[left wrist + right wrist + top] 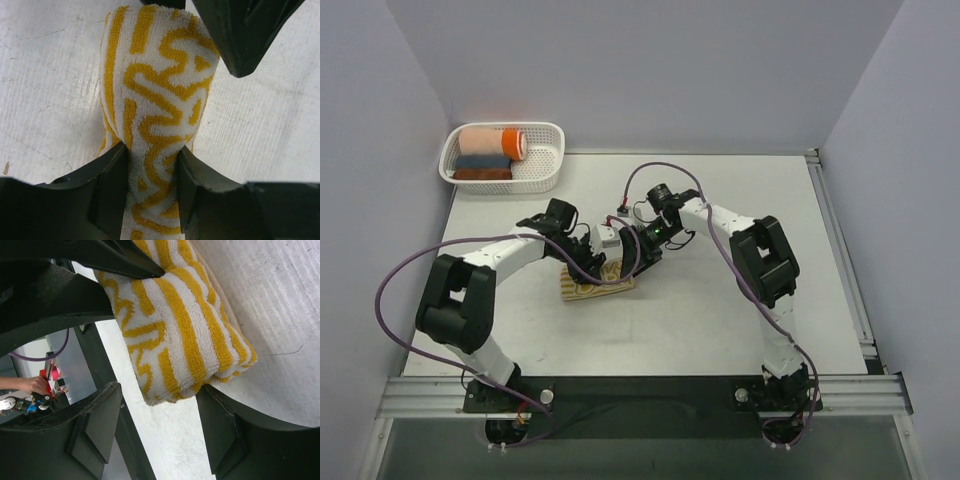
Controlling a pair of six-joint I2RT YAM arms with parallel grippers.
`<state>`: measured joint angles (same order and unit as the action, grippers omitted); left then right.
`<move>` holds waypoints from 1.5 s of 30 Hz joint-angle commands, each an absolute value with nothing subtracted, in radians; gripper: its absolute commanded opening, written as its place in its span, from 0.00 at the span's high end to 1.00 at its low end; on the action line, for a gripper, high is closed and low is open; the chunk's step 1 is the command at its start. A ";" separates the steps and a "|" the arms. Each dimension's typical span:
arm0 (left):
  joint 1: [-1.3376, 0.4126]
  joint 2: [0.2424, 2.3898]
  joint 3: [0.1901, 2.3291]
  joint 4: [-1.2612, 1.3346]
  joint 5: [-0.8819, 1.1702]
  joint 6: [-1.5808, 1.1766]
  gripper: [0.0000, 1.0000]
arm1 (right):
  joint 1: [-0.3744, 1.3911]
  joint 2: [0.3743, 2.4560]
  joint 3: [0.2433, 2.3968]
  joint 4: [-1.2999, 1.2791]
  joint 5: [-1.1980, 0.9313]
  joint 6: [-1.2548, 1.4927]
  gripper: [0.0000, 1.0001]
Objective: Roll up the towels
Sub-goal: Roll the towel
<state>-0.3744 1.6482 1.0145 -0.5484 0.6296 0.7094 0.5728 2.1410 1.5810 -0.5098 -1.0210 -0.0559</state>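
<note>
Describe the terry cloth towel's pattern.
Terry cloth towel: yellow stripes and squiggles on white; clearest in left wrist view.

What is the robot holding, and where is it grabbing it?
The left gripper pinches the yellow-and-white towel at one end. The right gripper straddles the other end, jaws apart, not clearly squeezing.

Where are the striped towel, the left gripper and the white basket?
striped towel [155,90]: left wrist view, patterned upper surface.
left gripper [152,152]: left wrist view, midway between fingertips pinching the towel.
white basket [553,160]: top external view, right wall.
</note>
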 commanded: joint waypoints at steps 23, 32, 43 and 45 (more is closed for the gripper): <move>-0.284 1.715 1.065 -0.729 0.687 0.719 0.19 | 0.571 2.258 1.715 -0.512 -1.092 0.049 1.00; -0.445 1.529 0.959 -0.560 0.433 0.854 0.09 | 0.554 2.309 1.756 -0.512 -1.172 0.136 1.00; -0.512 1.574 0.900 -0.476 0.344 0.917 0.27 | 0.515 2.365 1.815 -0.509 -1.253 0.204 1.00; -0.511 1.606 0.914 -0.485 0.350 0.901 0.35 | 0.515 2.359 1.816 -0.508 -1.253 0.202 1.00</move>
<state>-0.4904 1.5623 0.9066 -0.4778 0.3149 0.8978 0.5297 2.3672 1.7699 -0.5301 -1.2297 0.1825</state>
